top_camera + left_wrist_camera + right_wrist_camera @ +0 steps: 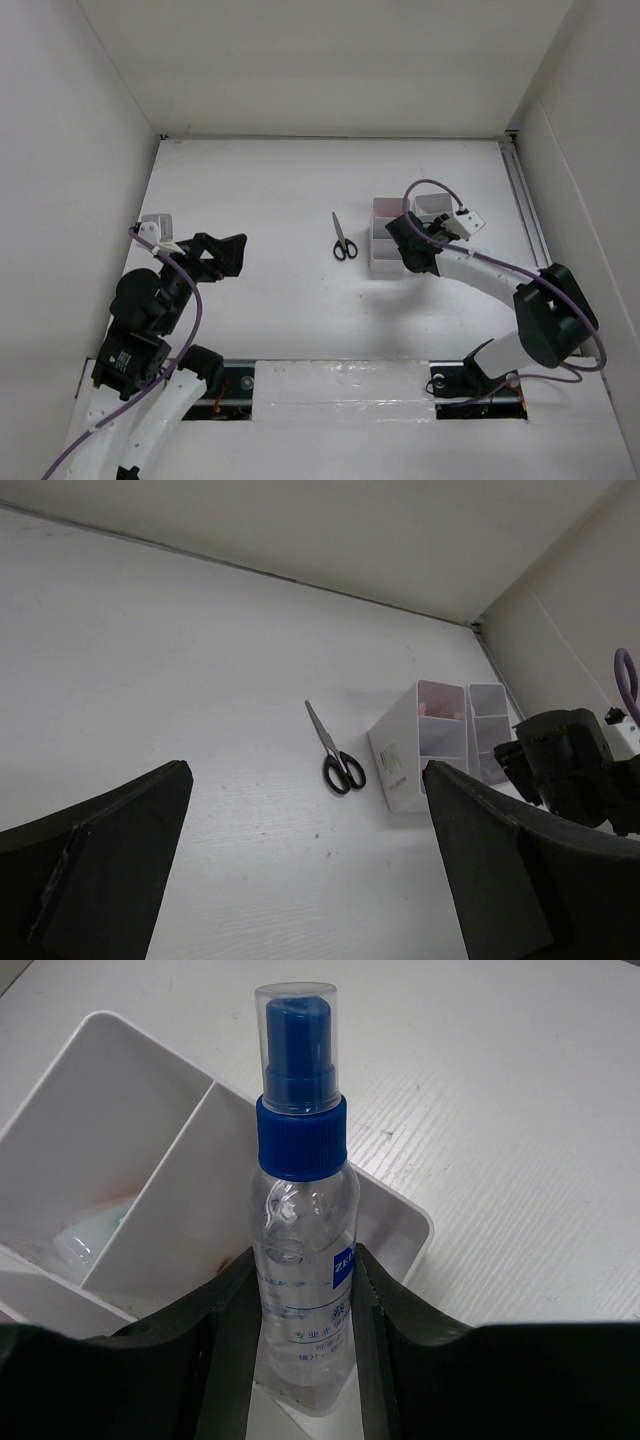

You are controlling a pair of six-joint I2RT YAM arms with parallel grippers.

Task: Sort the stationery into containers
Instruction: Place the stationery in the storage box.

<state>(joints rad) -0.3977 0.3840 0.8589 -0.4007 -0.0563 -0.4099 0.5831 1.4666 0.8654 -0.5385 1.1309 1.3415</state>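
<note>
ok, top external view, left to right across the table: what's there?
left end effector → scissors → first white box → second white box. The right end effector, gripping the bottle, overlaps the boxes, so it's left out.

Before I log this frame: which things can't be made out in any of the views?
- Right wrist: label print too small.
- Top view: bottle hidden under the right arm; containers partly covered.
- Left wrist: containers' contents screened by their walls.
</note>
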